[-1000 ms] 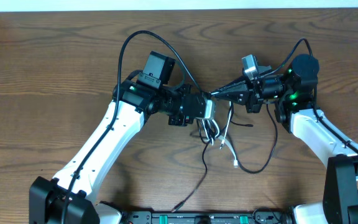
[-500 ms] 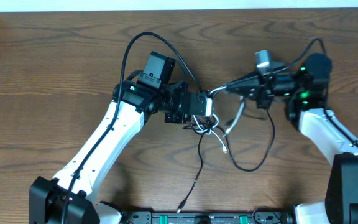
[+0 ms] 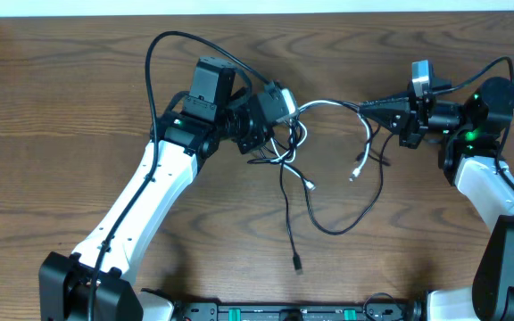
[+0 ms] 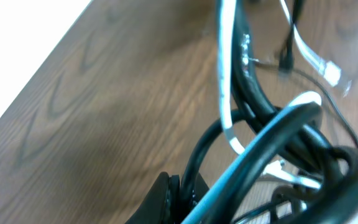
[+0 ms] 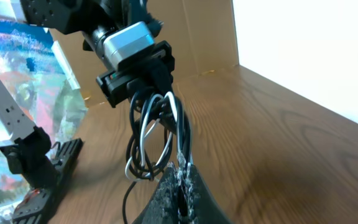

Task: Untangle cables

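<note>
Here, thin looped cables, woodgrain table

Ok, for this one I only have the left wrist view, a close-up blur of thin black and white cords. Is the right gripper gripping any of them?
Observer: Yes, the right gripper is shut on a thin black cord.
Reviewer: Is anything taut between the arms?
Observer: The black cord runs almost straight across to the left gripper; another black stretch sags in a wide loop over the brown wooden table.
Reviewer: Any free ends?
Observer: A second black cord trails toward the near edge, its plug lying free.
</note>
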Robot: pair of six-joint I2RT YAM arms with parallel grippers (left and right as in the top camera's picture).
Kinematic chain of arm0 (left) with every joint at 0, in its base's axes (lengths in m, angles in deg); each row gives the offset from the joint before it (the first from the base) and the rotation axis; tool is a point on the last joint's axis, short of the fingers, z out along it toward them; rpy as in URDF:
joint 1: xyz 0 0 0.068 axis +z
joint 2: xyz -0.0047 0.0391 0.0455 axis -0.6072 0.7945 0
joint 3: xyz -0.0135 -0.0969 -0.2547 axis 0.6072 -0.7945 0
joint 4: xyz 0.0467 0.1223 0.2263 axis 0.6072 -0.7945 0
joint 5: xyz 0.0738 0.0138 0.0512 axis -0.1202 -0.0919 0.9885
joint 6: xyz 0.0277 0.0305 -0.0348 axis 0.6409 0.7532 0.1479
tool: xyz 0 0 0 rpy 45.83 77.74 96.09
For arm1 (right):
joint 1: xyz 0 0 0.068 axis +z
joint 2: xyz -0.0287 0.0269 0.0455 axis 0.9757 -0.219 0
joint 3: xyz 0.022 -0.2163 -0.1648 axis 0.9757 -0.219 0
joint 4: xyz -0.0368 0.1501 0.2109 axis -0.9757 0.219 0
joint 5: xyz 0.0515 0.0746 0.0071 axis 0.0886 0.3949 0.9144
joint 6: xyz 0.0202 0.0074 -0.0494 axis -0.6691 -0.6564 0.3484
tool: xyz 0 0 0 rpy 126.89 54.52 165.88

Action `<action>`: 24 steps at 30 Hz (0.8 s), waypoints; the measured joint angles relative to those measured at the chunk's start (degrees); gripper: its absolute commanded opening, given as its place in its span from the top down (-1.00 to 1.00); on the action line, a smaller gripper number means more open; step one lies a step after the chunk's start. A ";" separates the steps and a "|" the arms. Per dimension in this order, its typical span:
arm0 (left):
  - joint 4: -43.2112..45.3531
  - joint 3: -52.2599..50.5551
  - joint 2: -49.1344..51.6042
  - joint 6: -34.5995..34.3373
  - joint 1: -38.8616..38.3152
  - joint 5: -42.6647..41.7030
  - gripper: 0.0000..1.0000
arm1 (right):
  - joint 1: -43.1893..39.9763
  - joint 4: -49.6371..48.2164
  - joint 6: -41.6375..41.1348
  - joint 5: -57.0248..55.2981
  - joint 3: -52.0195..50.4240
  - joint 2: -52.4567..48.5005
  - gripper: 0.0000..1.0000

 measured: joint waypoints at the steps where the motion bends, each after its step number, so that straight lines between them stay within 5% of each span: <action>1: 1.49 -0.04 0.00 -3.26 0.00 0.07 0.85 | -0.02 0.79 -0.02 -0.33 0.00 0.00 0.88; 13: 8.98 -0.04 0.00 -26.58 0.17 8.35 0.85 | -0.15 15.37 -1.92 -14.86 0.00 0.00 0.22; 24: 10.45 -0.04 0.00 -34.10 -0.15 12.37 0.85 | 8.22 16.13 0.98 -16.26 0.00 0.00 -0.35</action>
